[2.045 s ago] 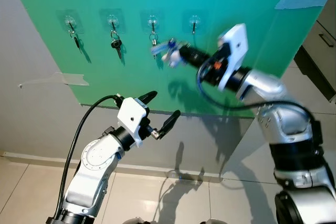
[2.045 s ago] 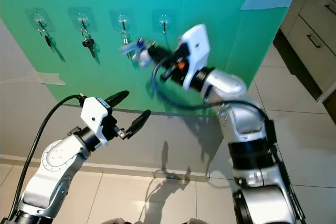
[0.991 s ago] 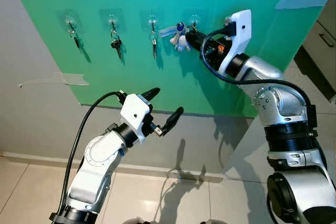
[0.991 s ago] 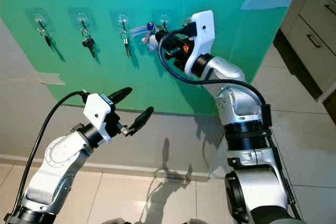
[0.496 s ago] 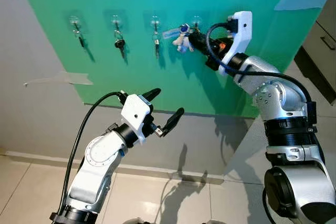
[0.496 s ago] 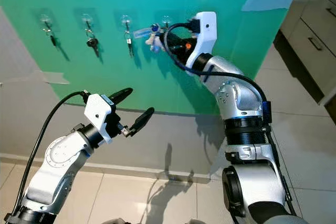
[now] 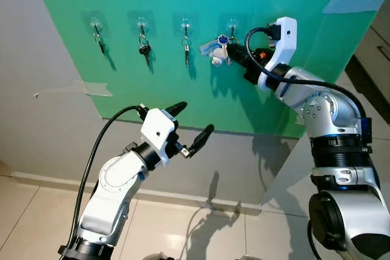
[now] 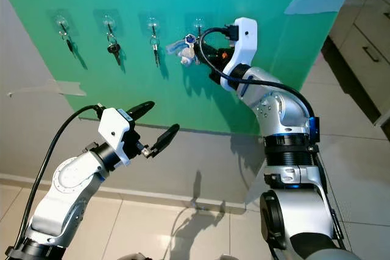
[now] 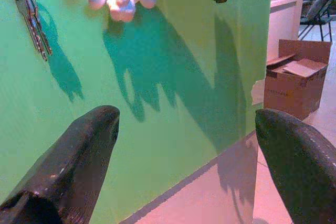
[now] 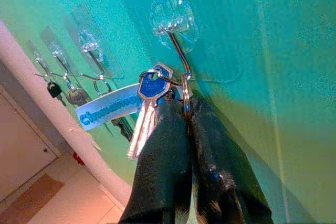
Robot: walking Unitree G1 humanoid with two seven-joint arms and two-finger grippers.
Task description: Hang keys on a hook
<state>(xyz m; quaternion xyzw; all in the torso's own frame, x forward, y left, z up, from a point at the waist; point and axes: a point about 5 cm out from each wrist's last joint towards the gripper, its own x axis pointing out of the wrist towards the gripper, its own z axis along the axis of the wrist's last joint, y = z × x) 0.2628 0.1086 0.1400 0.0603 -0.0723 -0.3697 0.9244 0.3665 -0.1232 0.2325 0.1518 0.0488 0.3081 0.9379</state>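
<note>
Metal key ring [image 10: 185, 94] in right pincer [image 10: 187, 109] touches hook [image 10: 177, 51].

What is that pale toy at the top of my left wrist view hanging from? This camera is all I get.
Observer: It is a charm on a bunch of keys. The right gripper pinches the bunch by its ring.
Operator: Is the ring on a hook?
Observer: It sits right at the curl of the fourth hook. I cannot tell whether it is looped over.
Operator: Are the other hooks free?
Observer: No. The three hooks to the left each carry a key.
</note>
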